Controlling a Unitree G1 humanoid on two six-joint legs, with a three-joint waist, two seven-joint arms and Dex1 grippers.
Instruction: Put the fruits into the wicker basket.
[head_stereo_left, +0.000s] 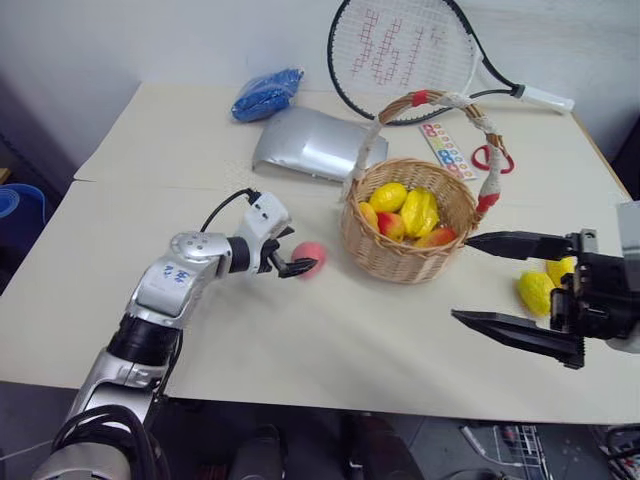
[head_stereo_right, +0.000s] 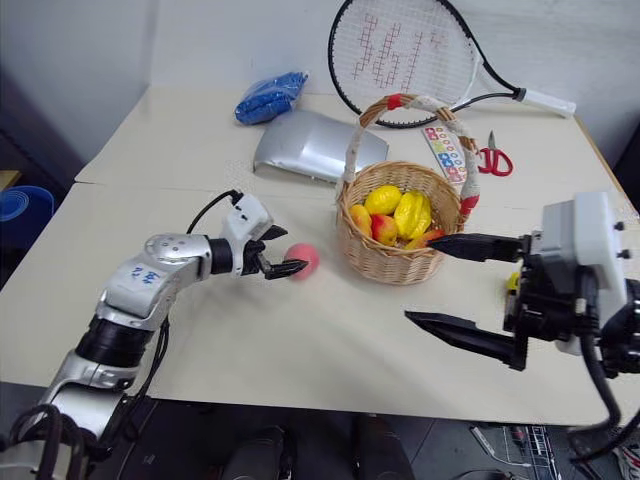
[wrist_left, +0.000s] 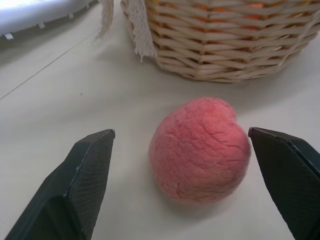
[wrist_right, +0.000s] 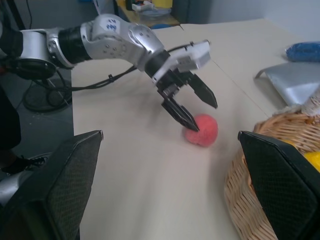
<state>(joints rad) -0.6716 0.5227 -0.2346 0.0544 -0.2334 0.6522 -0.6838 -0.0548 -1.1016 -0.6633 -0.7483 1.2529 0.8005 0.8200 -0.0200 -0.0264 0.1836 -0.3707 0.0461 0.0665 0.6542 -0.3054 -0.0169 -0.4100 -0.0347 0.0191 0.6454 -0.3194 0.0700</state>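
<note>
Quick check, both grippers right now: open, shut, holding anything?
Left gripper: open, fingers either side of the pink peach, not closed on it.
Right gripper: open, empty.

Left pincer (wrist_left: 180, 150) spread wide, the peach (wrist_left: 200, 149) between its fingers with bare worktop (wrist_left: 75, 100) on both flanks. Straight beyond the peach the wicker basket (head_stereo_left: 408, 225) wall blocks passage; its arched handle spans overhead. Right pincer (head_stereo_left: 515, 285) open in free air; lemon (head_stereo_left: 536, 291) just behind it.
</note>
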